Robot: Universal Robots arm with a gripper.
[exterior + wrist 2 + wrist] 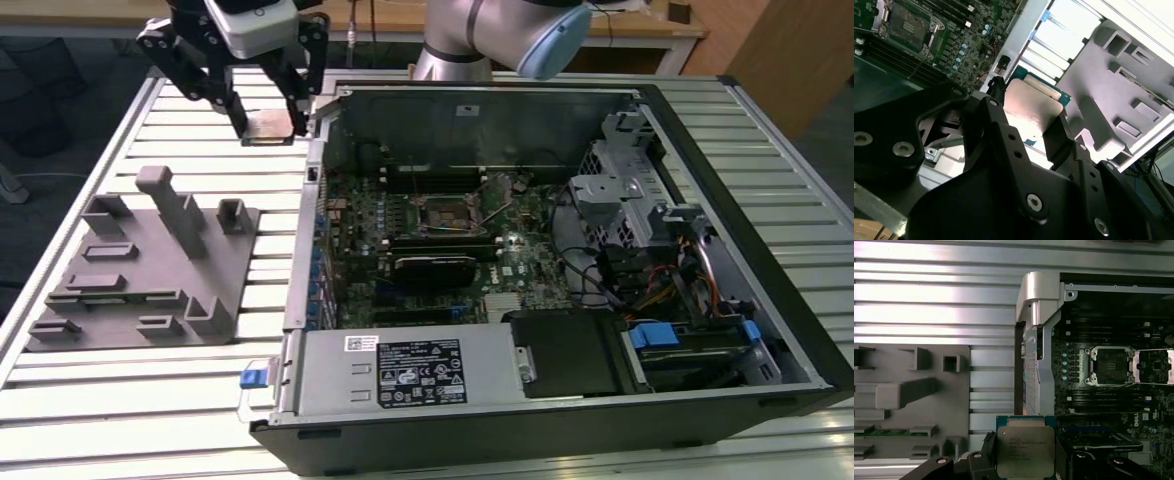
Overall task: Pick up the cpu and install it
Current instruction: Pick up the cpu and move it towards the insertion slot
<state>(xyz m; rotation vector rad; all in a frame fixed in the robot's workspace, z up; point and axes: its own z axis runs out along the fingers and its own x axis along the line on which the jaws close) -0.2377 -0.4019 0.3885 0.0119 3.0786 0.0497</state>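
**Cpu clamped in the jaws, above the surface beside the computer case**

The jaws are closed on the cpu (271, 125), 1 black finger (1001, 130) on each of 2 opposite edges. The chip hangs clear of the surface (160, 400), roughly level. In the first wrist view its silvery metal top (1025, 450) faces the camera, with a green rim showing along one edge. In the second wrist view the same metal face (1034, 107) shines between the 2 fingers.

The cpu is held over the slatted metal surface near its far edge in the exterior view, toward the exterior view's left. It sits just outside the far-left corner of the open computer case (787, 330), not over the motherboard (354, 215).

Nearer the front edge, a grey fixture (147, 270) with upright posts and slots lies on the surface, apart from the case.

Inside the case the cpu socket (1109, 367) sits in the middle of the motherboard, its metal retaining frame (1154, 365) folded out beside it. A black block (434, 270) lies next to the socket, and a silver power supply (400, 370) fills the near corner of the case. The robot arm (494, 35) rises behind the case's far wall.
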